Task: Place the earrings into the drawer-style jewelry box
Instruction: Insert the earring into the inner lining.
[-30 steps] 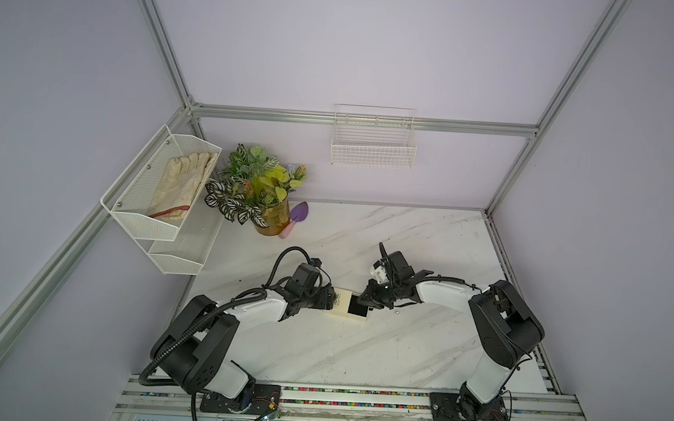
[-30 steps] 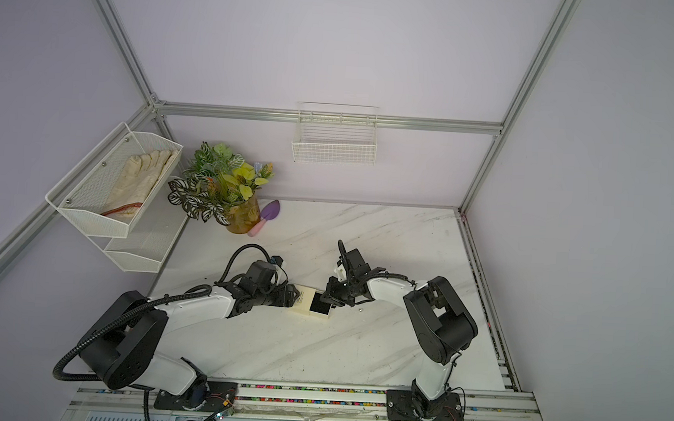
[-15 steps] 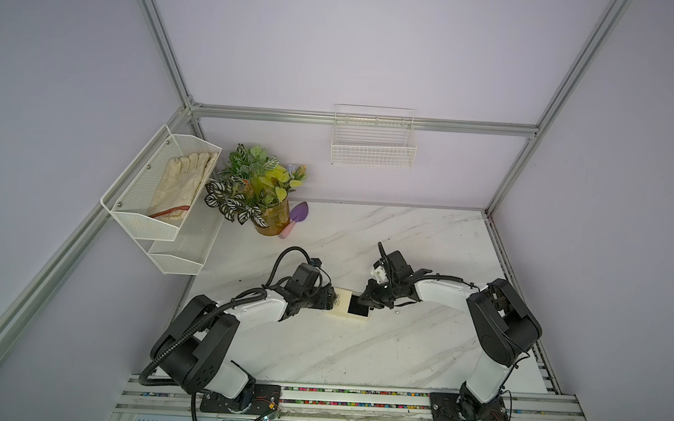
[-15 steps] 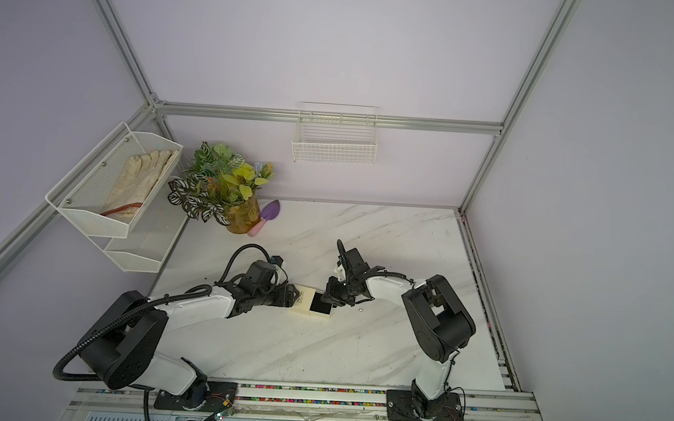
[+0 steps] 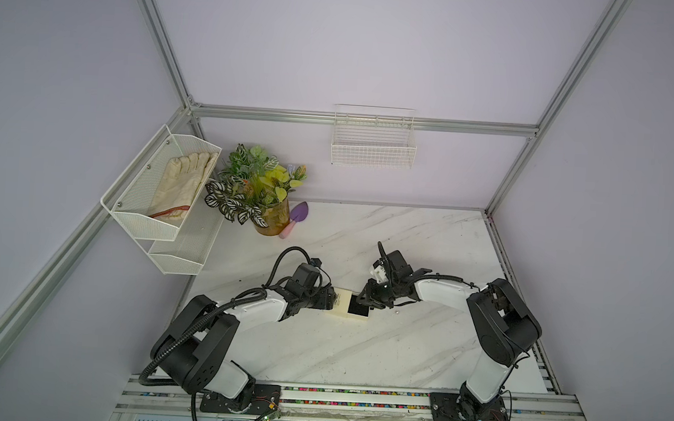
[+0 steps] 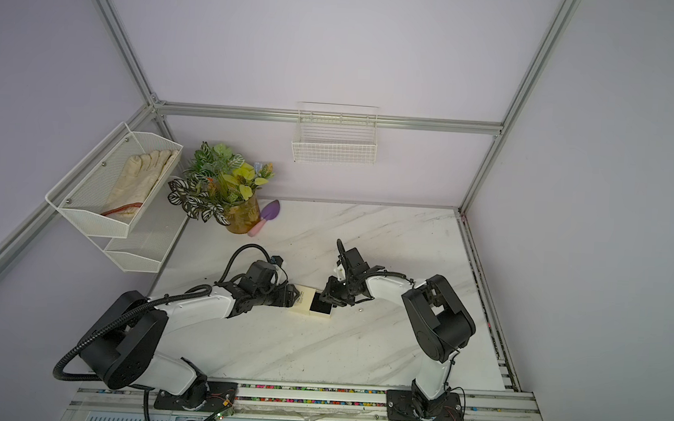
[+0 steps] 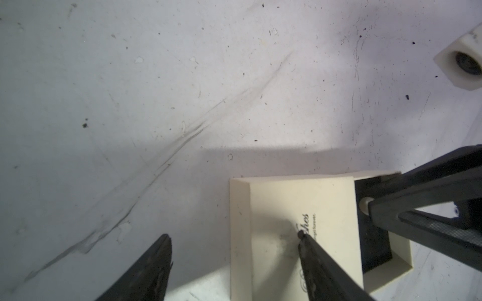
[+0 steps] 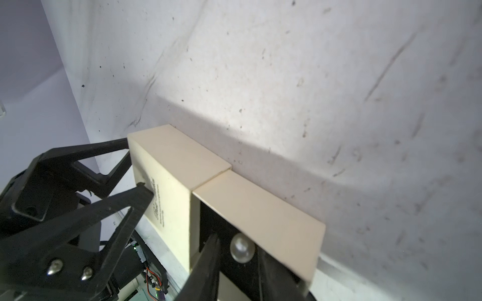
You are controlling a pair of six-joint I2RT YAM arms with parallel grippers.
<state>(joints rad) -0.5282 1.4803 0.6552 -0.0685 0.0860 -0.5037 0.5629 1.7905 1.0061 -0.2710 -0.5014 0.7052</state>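
The cream jewelry box (image 5: 341, 305) (image 6: 302, 301) lies mid-table with its black-lined tray (image 5: 358, 310) (image 8: 260, 208) slid out toward the right arm. My right gripper (image 8: 237, 245) (image 5: 364, 301) reaches into the tray, open. A pearly earring (image 8: 242, 251) (image 7: 366, 202) sits between its fingers with a thin gap on each side. My left gripper (image 7: 232, 235) (image 5: 332, 299) is open. One fingertip (image 7: 302, 237) rests on the lettered top of the box (image 7: 276, 208) and the other stands beside the box's wall. A second earring (image 5: 396, 312) (image 6: 360, 309) lies on the marble right of the tray.
A potted plant (image 5: 272, 219) and a purple trowel (image 5: 298, 215) stand at the back left. A wire shelf with a glove (image 5: 160, 192) hangs on the left wall. A wire basket (image 5: 373, 141) hangs on the back wall.
The right gripper's jaws have parted a little around the earring over the tray. Both arms and the box stay where they were.
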